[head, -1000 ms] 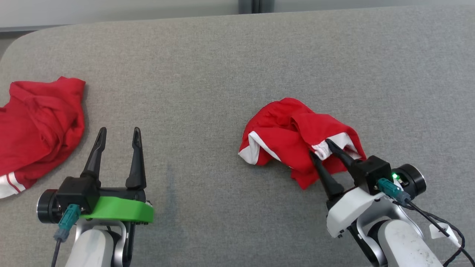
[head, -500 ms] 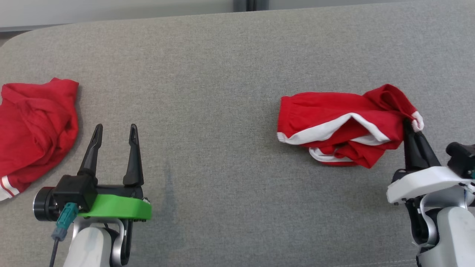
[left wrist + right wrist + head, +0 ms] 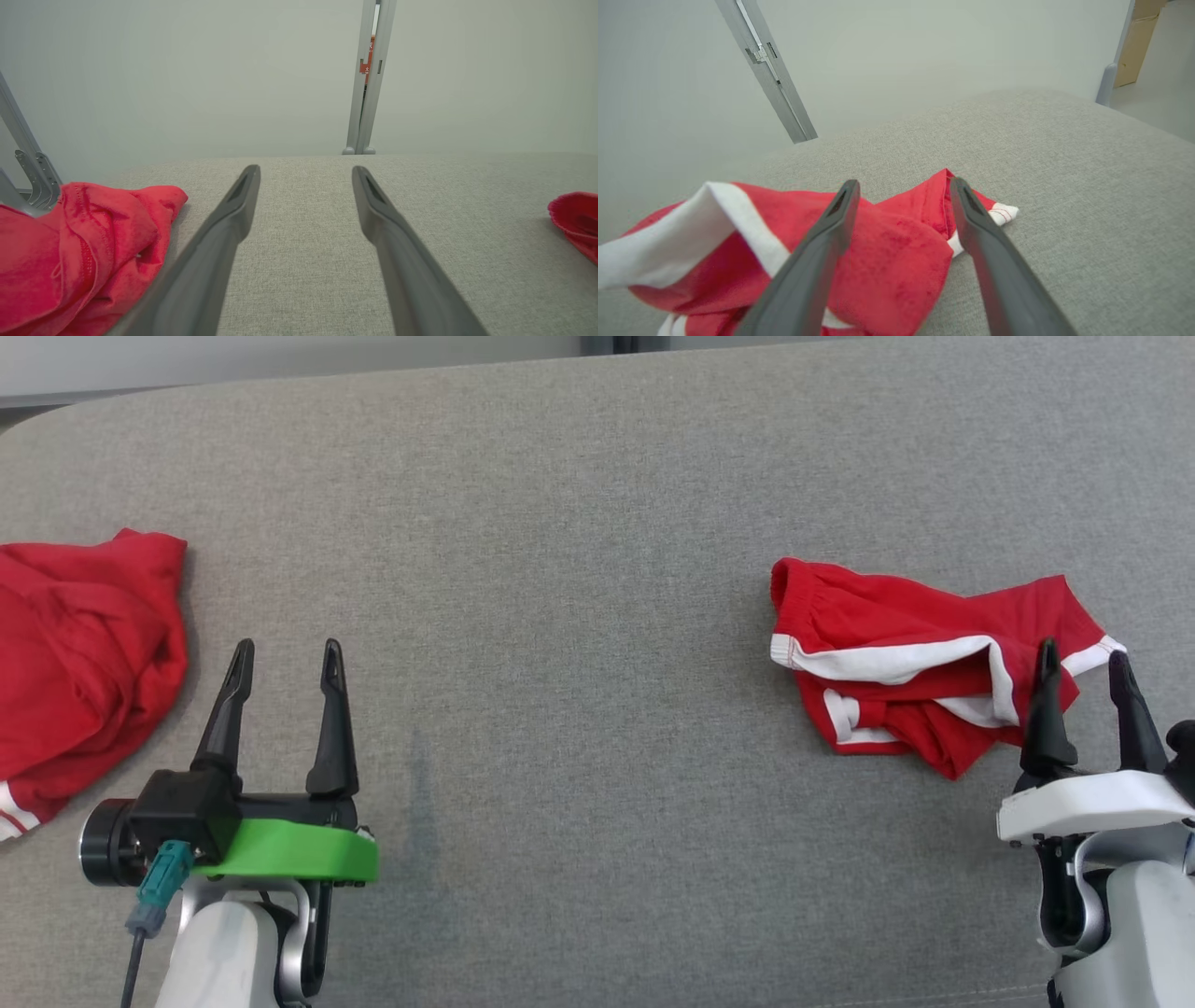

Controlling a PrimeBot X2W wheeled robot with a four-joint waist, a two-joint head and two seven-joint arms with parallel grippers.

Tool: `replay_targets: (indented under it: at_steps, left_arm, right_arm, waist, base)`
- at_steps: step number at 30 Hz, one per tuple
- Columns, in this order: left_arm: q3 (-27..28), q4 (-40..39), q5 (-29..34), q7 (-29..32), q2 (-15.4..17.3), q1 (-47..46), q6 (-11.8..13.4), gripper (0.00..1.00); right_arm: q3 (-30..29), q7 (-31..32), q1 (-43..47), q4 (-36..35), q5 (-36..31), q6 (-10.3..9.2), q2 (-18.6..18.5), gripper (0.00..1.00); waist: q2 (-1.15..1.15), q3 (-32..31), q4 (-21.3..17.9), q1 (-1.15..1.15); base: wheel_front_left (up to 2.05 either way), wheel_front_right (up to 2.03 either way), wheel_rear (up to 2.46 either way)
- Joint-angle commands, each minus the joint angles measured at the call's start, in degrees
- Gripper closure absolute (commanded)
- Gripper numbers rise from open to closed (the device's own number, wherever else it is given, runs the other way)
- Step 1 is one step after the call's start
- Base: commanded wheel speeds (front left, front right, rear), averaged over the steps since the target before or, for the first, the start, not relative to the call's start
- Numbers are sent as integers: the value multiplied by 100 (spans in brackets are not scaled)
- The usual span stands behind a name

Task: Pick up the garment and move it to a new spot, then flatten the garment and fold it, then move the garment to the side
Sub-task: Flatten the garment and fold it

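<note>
On the right of the grey padded surface [image 3: 560, 569]: the garment [image 3: 896, 644], red with white trim, lies crumpled and partly doubled over on itself, with a white-edged hem running across its middle.
Garment's place: right of centre in the head view, well apart from the left gripper, its near right corner at the right gripper's fingers.
Right gripper [image 3: 1083, 651]: jaws spread wide, fingers pointing away from the robot, nothing pinched between them.
Right wrist view: the two dark fingers stand apart over the red cloth, which lies loose between and below them. A small white-trimmed corner pokes out just past the right-hand finger. Whether the fingertips touch the cloth cannot be told.
Left gripper [image 3: 288, 644]: jaws wide apart and empty, over bare grey fabric at the lower left.
Second red cloth [image 3: 84, 653]: bunched at the left edge of the head view, near the left gripper but apart from it.
Left wrist view: the second red cloth sits left of the fingers, and an edge of the garment shows at the far right.
Background: a pale wall [image 3: 187, 70] and a grey metal post [image 3: 369, 93] stand behind the surface's far edge.
</note>
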Motion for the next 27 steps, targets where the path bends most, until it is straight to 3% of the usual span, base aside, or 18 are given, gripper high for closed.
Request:
replay_targets:
  at_steps: [1, 10, 17, 27]
  left_arm:
    - [47, -10, 52, -2, -10, 49, -17, 0]
    - [62, 83, 97, -2, -38, 326, -37, 0]
    - [45, 155, 104, -2, -37, 574, -50, 0]
    - [32, 150, 69, -2, -21, 561, -36, 0]
  right_arm:
    - [72, -51, 65, -170, -141, -6, -60, 0]
    - [653, 275, 630, -1238, -605, -6, -65, 0]
    - [825, 701, 1168, -1919, -593, -6, -21, 0]
    - [840, 785, 1215, -2048, -548, -6, -2, 0]
  waist:
    - [0, -63, -16, 0]
    - [0, -479, -14, 0]
    - [0, -711, -20, 0]
    - [0, -684, -19, 0]
  base:
    - [0, 0, 0]
    - [0, 0, 0]
    - [0, 0, 0]
    - [0, 0, 0]
